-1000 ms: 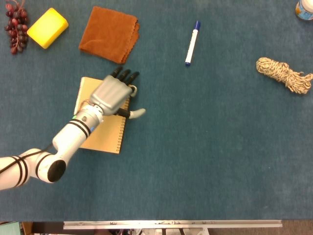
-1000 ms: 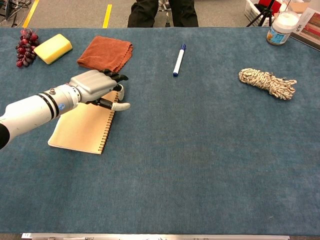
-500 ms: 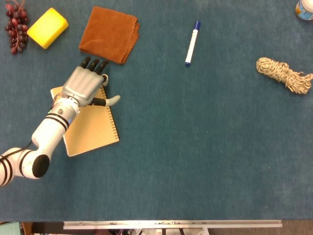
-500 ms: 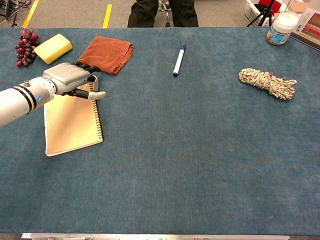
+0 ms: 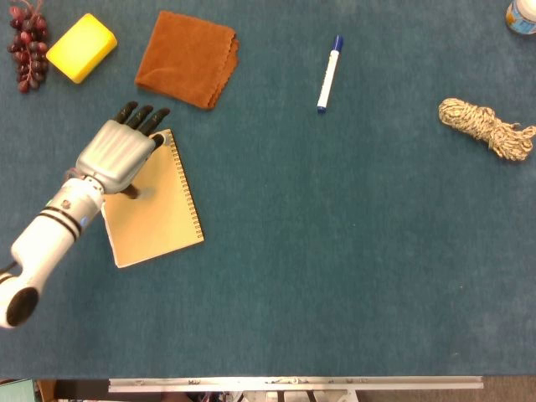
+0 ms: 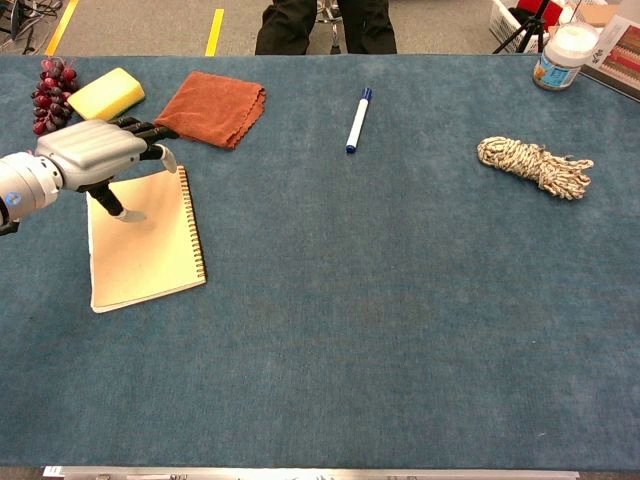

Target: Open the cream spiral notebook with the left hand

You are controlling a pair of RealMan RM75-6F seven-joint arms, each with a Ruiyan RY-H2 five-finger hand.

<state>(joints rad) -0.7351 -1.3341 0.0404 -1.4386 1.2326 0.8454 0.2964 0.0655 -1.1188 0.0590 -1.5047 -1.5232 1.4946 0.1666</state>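
Observation:
The cream spiral notebook (image 5: 163, 213) (image 6: 150, 245) lies flat and closed on the blue table, its wire spine along the right edge. My left hand (image 5: 113, 151) (image 6: 90, 150) hovers over the notebook's far left corner, palm down with fingers stretched toward the cloth. Its thumb (image 5: 132, 191) (image 6: 120, 210) points down and is just above the cover. The hand holds nothing. My right hand shows in neither view.
A brown cloth (image 5: 186, 57) (image 6: 212, 105) lies just beyond the hand. A yellow sponge (image 5: 81, 47) and dark grapes (image 5: 27, 46) sit at the far left. A blue-capped marker (image 5: 329, 73), a rope bundle (image 5: 488, 127) and a jar (image 6: 560, 55) lie to the right.
The notebook swung and slid leftward under the hand, then stopped. The hand has kept moving left to the notebook's far left corner, and its thumb has lifted off the cover.

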